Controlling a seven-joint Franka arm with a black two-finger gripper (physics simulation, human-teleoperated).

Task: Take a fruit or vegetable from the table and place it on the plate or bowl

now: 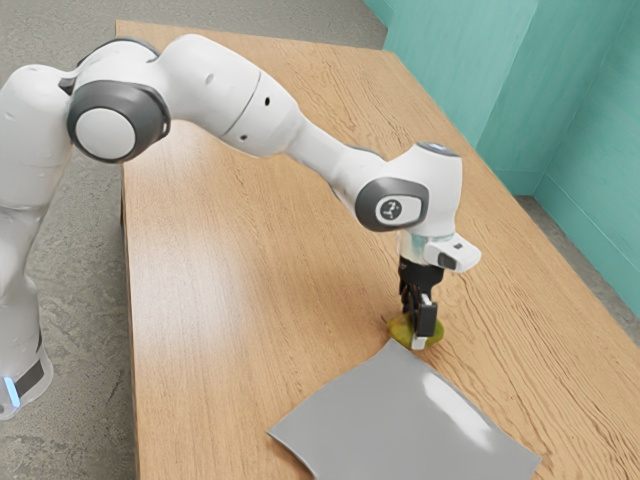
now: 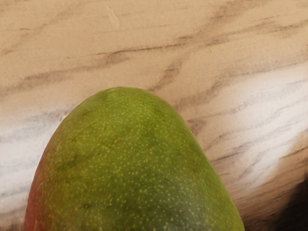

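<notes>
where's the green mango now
In the exterior view's right half, the green mango sits under the black gripper, by the far corner of the flat grey plate.

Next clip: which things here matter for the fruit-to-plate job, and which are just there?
Job:
mango
flat grey plate
end effector, down at the mango

Just there:
wooden table
teal wall
grey floor
</notes>
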